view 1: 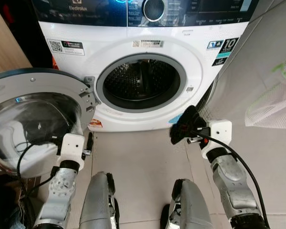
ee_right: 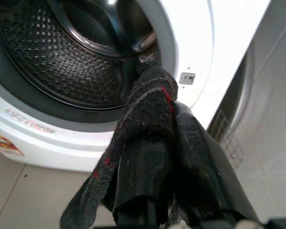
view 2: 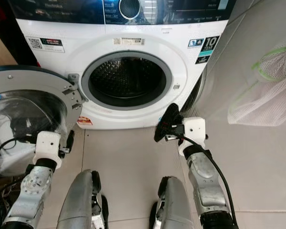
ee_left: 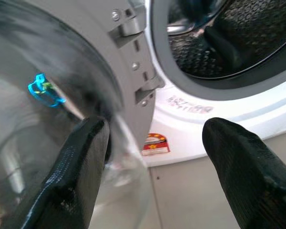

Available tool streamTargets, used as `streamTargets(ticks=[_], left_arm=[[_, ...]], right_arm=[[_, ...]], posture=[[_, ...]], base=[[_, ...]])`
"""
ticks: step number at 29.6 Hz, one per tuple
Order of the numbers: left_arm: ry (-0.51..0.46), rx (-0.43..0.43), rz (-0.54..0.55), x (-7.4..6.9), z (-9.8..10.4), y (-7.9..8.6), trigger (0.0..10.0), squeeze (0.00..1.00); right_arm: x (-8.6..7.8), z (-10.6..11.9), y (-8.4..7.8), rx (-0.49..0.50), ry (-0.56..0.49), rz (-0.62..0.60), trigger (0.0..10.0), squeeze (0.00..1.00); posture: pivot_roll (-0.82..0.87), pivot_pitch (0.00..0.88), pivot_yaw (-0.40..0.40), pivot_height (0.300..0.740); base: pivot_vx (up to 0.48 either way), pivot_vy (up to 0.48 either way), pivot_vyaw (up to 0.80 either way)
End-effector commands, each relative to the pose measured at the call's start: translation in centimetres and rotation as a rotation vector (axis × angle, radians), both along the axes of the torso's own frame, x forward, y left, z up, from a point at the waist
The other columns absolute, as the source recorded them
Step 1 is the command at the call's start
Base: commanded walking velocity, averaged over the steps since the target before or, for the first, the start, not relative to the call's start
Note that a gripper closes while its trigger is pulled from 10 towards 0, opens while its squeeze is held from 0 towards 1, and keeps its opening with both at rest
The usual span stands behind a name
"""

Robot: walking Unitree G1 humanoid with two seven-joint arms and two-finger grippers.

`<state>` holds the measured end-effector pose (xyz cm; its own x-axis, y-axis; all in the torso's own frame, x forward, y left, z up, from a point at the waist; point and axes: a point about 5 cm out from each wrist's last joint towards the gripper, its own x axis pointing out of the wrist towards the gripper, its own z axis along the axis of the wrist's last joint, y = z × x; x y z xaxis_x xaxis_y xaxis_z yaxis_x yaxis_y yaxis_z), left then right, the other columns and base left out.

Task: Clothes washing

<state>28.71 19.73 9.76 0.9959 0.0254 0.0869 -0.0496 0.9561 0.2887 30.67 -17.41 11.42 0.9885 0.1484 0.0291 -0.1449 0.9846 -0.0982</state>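
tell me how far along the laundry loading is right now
Done: the washer door stands swung wide open, and the drum looks empty as far as can be seen. In hand: the right gripper is shut on a dark sock with red marks, held low in front of the drum opening. The left gripper is open beside the door. Left: put the sock in, then close the door.

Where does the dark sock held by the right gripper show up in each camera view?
Left eye view: dark sock right of centre, below the drum opening.
Right eye view: just right of centre, held by the right gripper.
Left wrist view: not in it.
Right wrist view: draped over the fingers, centre.
Shared landmark: the drum opening.
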Motion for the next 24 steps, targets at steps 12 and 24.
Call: streamTargets(ticks=[12,24], left_arm=[[0.039,0.011,0.004,-0.30,-0.83,-0.03,10.0,0.00],[0.041,0.015,-0.030,-0.26,-0.74,-0.37,10.0,0.00]], right_arm=[[-0.16,0.02,-0.49,-0.003,0.002,-0.011,10.0,0.00],[-0.14,-0.13,-0.44,0.012,0.019,-0.014,10.0,0.00]], posture=[[0.13,0.275,-0.097,0.577],[0.13,0.277,-0.094,0.577]], base=[[0.272,0.000,0.33],[0.273,0.000,0.00]])
